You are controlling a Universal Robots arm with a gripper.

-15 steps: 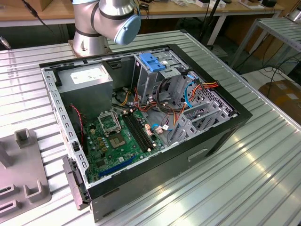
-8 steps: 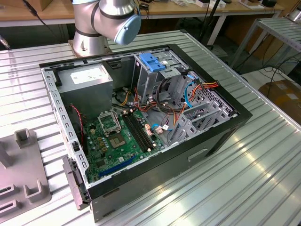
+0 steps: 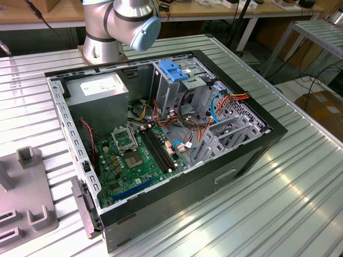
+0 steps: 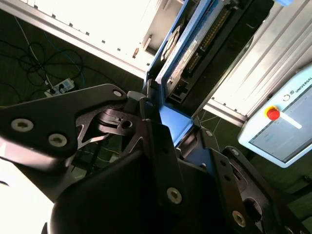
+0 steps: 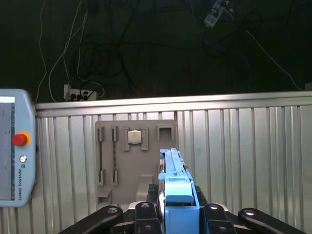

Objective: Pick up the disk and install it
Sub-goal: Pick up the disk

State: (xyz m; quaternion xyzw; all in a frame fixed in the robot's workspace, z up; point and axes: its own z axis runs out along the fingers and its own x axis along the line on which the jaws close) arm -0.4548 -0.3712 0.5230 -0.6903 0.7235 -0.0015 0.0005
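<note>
Currently my tool is clenched on the flat grey metal disk edged by a bright blue plastic rail, holding it edge-on in the air over the ribbed metal worktop. The open black computer case rests on that worktop.

Silver-grey tubular arm, pale-blue round cap at its four o'clock; matte-black hand linkage studded with silver screws.

The disk is grey with a bright blue rail; the hand is black; the tabletop is ribbed silver; the circuit board is green.
</note>
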